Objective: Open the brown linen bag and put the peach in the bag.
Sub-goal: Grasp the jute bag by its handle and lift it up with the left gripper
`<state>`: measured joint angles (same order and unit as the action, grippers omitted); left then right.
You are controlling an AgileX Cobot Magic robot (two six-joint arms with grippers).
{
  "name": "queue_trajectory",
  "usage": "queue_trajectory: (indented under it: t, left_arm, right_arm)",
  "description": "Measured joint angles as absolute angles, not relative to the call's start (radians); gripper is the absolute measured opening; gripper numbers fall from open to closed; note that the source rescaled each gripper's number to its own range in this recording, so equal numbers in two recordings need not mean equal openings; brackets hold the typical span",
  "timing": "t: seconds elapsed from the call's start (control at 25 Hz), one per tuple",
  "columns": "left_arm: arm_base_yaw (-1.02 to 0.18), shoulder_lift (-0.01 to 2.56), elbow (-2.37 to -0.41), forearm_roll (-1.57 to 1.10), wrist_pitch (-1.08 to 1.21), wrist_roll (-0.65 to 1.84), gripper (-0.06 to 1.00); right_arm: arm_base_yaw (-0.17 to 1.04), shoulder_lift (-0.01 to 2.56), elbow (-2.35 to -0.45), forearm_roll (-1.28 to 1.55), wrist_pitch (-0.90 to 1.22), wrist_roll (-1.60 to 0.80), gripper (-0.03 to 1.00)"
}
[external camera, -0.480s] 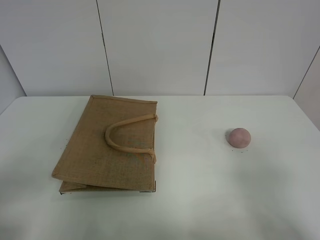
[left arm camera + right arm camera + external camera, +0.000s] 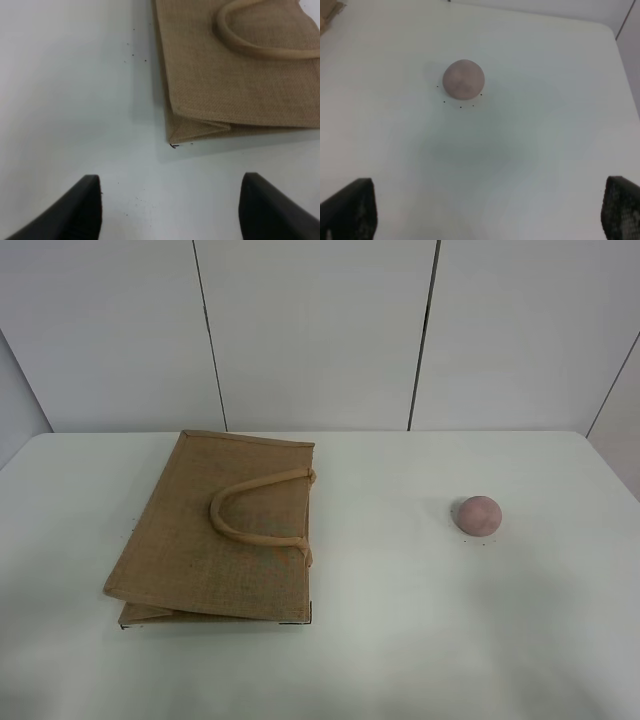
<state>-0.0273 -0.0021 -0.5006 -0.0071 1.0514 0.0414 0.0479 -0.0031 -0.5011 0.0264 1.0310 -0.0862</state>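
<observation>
The brown linen bag point(image 2: 200, 550) lies flat and folded shut on the left of the white table, its loop handle point(image 2: 255, 512) resting on top. The peach point(image 2: 479, 515) sits alone on the right, well apart from the bag. Neither gripper shows in the exterior high view. In the left wrist view my left gripper point(image 2: 170, 212) is open and empty, short of the bag's near corner point(image 2: 200, 125). In the right wrist view my right gripper point(image 2: 487, 212) is wide open and empty, with the peach point(image 2: 463, 79) ahead of it and not touched.
The white table point(image 2: 400, 650) has a pale panelled wall behind its far edge. A few small dark specks lie on the table beside the bag point(image 2: 132, 47) and around the peach point(image 2: 461, 106). A corner of the bag point(image 2: 327, 12) shows at the edge of the right wrist view.
</observation>
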Motion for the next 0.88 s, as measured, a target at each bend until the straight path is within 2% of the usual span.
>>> queue_trajectory:
  t: [0.72, 0.88]
  left_arm:
    - [-0.027, 0.003, -0.515, -0.007, 1.046, 0.041, 0.82]
    - [-0.027, 0.155, -0.617, -0.007, 1.039, 0.041, 0.82]
  right_arm:
    - [0.048, -0.003, -0.501, 0.026, 1.031, -0.086, 1.00]
    - [0.048, -0.003, -0.501, 0.026, 1.031, -0.086, 1.00]
